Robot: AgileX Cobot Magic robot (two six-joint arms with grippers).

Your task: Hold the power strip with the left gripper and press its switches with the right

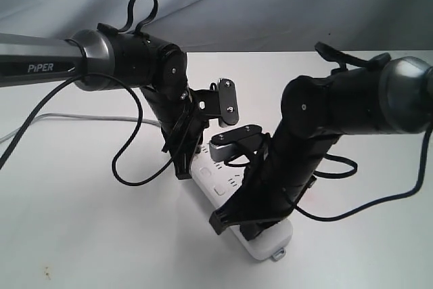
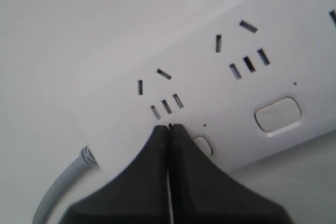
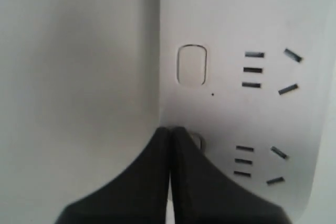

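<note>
The white power strip (image 1: 218,182) lies slantwise on the table, and its small end tab (image 1: 279,255) points toward the near edge. My left gripper (image 1: 183,171) is shut with nothing between its fingers. Its tips (image 2: 169,127) rest on the strip's top at the cord end, beside a switch (image 2: 203,145), and a second switch (image 2: 277,114) lies further along. My right gripper (image 1: 219,223) is also shut, and its tips (image 3: 170,129) sit on the strip's edge, half covering one switch (image 3: 196,141). Another switch (image 3: 191,65) is in full view beyond it. The grey cord (image 2: 55,203) leaves the strip's end.
The grey cord (image 1: 81,118) trails away to the left over the white table (image 1: 81,235). A grey cloth backdrop (image 1: 270,5) hangs behind. Black cables loop under both arms, one (image 1: 128,167) by the left and one (image 1: 379,201) by the right.
</note>
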